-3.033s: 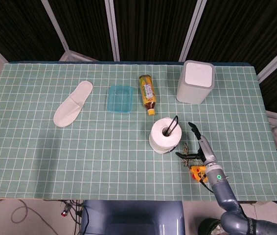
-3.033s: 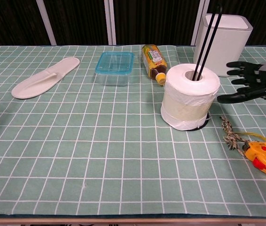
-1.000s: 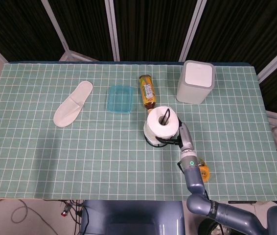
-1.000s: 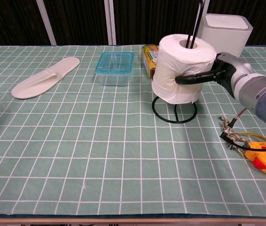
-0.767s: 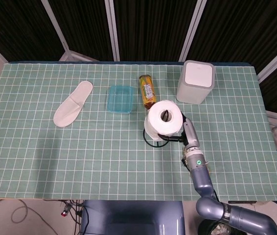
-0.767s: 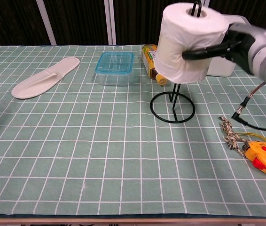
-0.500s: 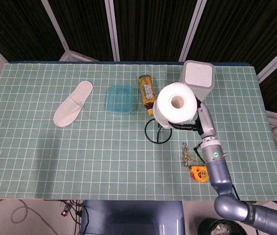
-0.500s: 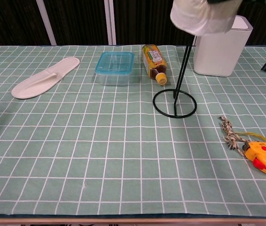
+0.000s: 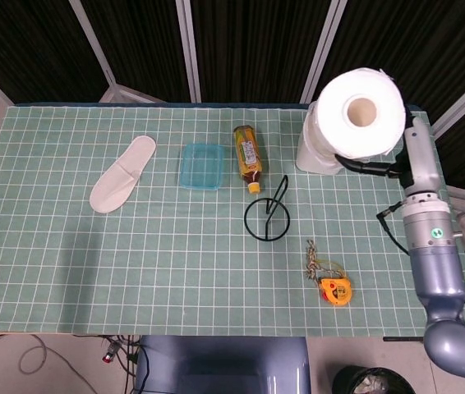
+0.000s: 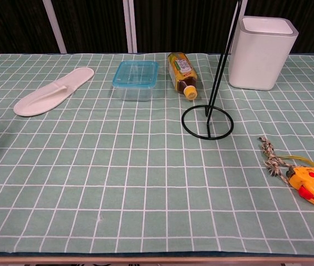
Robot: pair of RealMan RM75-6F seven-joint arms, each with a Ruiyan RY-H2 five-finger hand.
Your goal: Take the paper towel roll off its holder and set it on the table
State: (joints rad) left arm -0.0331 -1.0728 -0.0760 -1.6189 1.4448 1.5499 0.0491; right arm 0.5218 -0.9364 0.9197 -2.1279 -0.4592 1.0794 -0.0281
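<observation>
High above the table, the white paper towel roll (image 9: 357,113) fills the upper right of the head view, its core facing the camera. My right hand (image 9: 384,165) grips it from the side, dark fingers curling under its right edge. The black wire holder (image 9: 268,217) stands bare on the green checked cloth, its ring base (image 10: 207,122) and upright rod plain in the chest view. Roll and right hand are out of the chest view. My left hand shows only its fingertips, at the left edge of the head view.
A white bin (image 10: 262,51) stands behind the holder. A tea bottle (image 10: 182,73), a blue lidded box (image 10: 136,78) and a white slipper (image 10: 52,91) lie along the back. A yellow tape measure (image 10: 312,186) with a frayed cord (image 10: 272,157) lies at front right.
The right hand closed on the roll, lifted it up the rod and clear of the holder, then carried it higher and to the right. The holder now stands bare.
</observation>
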